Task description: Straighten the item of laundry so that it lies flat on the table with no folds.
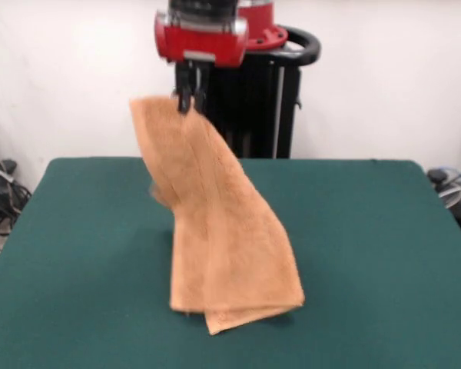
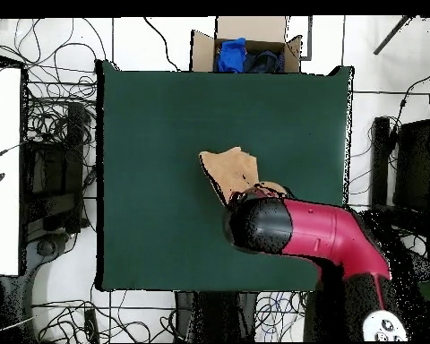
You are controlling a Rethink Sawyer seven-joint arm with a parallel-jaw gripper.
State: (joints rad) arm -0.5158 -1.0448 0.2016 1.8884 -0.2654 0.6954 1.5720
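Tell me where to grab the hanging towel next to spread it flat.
Grip the towel at its free bottom corner, coming low from the camera side. The gripper already pinches the top edge, and that corner juts out on the table, folded under.

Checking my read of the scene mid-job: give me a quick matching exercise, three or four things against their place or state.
Things:
1. towel
2. gripper
3. table
4. cardboard box

States:
a. dark green, mostly bare
b. shut on the cloth's top edge
c. hanging, lower end bunched on the felt
d. off the table's edge, holding blue and dark items

Pairs: 1-c, 2-b, 3-a, 4-d
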